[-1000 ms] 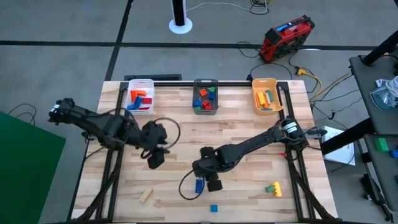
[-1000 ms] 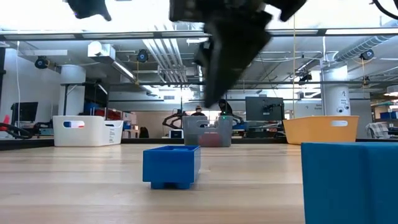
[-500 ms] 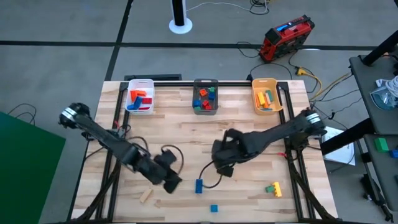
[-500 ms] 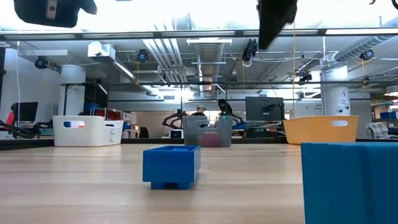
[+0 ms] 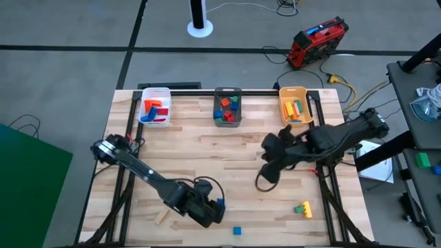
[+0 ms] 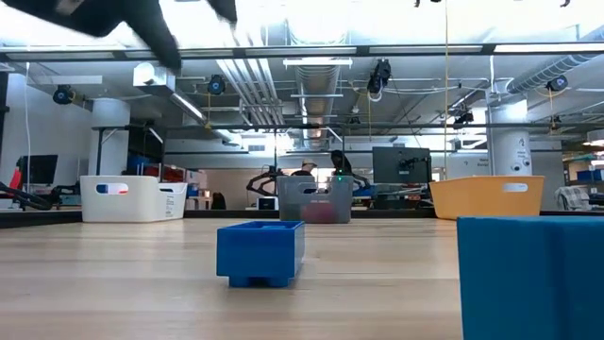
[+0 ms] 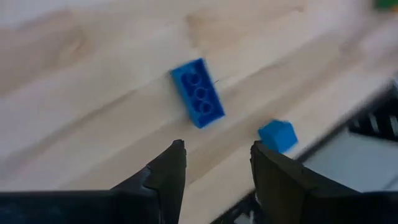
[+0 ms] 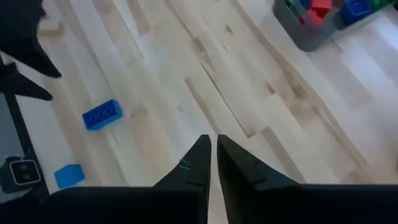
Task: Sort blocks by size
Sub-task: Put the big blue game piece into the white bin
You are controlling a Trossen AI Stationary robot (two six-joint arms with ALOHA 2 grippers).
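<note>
Most blocks binned in white bin [image 5: 156, 111], grey bin [image 5: 227, 107], orange bin [image 5: 296, 107] | loose on desk [image 5: 207, 151]: blue brick [image 7: 198, 101], small blue cube [image 7: 277, 135], wooden bar [image 5: 161, 217], yellow-green pair [image 5: 303, 209] | my left fingers [image 7: 213, 163] spread, empty, over the brick | right fingers [image 8: 212, 157] nearly closed, empty, mid-desk.

Bright even overhead light, wrist views motion-blurred, soft shadows

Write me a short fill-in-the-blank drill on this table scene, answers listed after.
1. The left gripper hangs open over a long brick coloured ____.
2. The right gripper has its fingers ____.
3. Of the three bins at the table's far edge, the one on the right arm's side is coloured ____.
4. The plain wooden block lies on the ____ arm's side.

Answers: blue; shut; orange; left
</note>
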